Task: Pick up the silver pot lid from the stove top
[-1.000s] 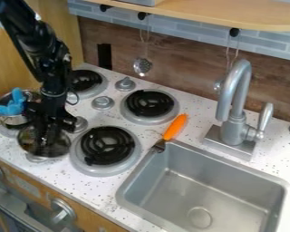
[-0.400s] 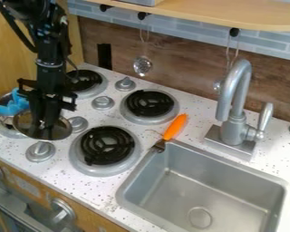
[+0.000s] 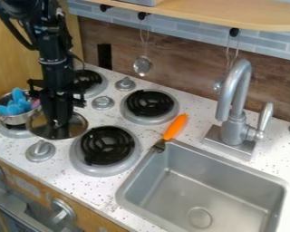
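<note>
**White speckled tabletop [image 3: 99, 192], grey sink [image 3: 179, 199], black gripper [image 3: 59, 121] grasping a lid [image 3: 77, 127]**

Across the tabletop are a stove area and the sink, backed by a brown wooden panel [image 3: 171, 84] under strips of grey-blue tile. A pale wooden shelf [image 3: 232, 14] juts out above. The black robot arm [image 3: 53, 54] comes in from the upper left and hangs over the stove's left side, its fingers pointing down and clenched at the middle of the lid. The silver faucet [image 3: 233, 131] stands behind the sink.

Of the black coil burners, the nearest to the lid [image 3: 108, 146] lies just to its right in the view; one [image 3: 149, 104] is behind that, and another [image 3: 85, 80] is behind the gripper. The lid is round and shiny, with a thin rim. Beside it, at the left, a small metal pot [image 3: 15, 120] holds blue things [image 3: 13, 108]. An orange-handled tool [image 3: 176, 127] lies with its dark end at the sink's rim. A silver ladle [image 3: 142, 66] hangs against the panel. Smallest are the grey stove knobs [image 3: 40, 151].
</note>
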`<control>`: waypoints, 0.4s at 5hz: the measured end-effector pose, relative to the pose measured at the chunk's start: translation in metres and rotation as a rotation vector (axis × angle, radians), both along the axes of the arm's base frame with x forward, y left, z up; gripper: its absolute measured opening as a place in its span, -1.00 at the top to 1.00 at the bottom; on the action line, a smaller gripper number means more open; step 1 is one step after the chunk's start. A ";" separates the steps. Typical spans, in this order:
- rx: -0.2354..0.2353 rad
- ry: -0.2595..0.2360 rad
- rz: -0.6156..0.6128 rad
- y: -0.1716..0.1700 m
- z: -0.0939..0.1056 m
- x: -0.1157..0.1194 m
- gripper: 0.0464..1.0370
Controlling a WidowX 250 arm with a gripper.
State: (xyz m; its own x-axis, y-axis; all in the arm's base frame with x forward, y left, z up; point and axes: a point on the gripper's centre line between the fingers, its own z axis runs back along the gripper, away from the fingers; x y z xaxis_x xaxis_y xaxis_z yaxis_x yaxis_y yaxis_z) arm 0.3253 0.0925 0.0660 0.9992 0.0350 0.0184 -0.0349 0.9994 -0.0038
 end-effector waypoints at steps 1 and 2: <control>0.001 -0.036 -0.051 -0.015 -0.009 0.004 0.45; -0.016 -0.091 -0.107 -0.028 -0.014 0.012 0.45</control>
State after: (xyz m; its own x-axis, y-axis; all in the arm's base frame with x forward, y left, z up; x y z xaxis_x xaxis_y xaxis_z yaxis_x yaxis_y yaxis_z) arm 0.3370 0.0641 0.0519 0.9914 -0.0708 0.1096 0.0732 0.9972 -0.0180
